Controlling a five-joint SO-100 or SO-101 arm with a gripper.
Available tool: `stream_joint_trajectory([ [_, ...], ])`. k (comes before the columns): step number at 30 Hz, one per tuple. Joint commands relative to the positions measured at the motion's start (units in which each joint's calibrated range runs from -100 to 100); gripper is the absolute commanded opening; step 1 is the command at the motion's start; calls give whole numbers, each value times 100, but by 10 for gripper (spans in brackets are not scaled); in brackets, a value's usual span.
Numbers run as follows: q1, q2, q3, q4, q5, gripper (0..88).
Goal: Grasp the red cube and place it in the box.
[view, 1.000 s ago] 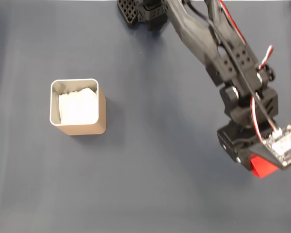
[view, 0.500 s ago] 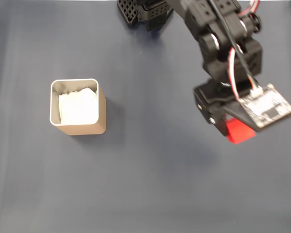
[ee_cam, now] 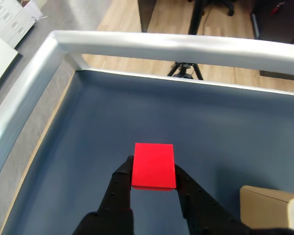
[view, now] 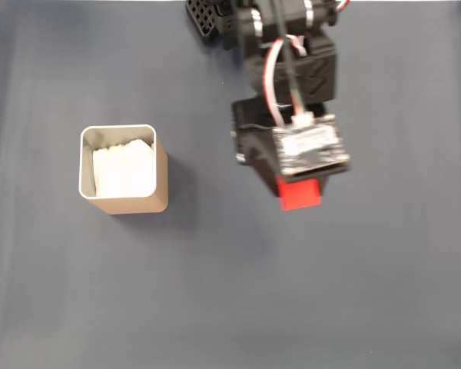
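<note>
In the wrist view the end effector is clamped on the red cube, lifted off the tabletop at frame centre. The box sits mid-left in the fixed view. Best to carry leftward, staying above the rim, and centre before letting go.

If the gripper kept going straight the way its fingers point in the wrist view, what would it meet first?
Beyond the held red cube, the gripper faces bare blue table surface, then the pale raised rail at its far edge. The box sits off to the right. Depth is uncertain.
</note>
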Motion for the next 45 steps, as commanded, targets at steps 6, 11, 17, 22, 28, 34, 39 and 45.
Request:
stream_joint_trajectory([
  [6, 1002, -268, -44, 48, 88, 37],
  [11, 1463, -302, -44, 48, 132, 33],
  [17, 1925, -337, -53, 81, 68, 28],
  [22, 2273, -406, -44, 146, 24, 26],
  [28, 2521, -683, 84, 310, -24, 25],
  [34, 2642, -1064, 311, 392, -151, 25],
  [39, 2784, -1237, 448, 392, -249, 25],
  [45, 3096, -1168, 603, 122, -220, 23],
])
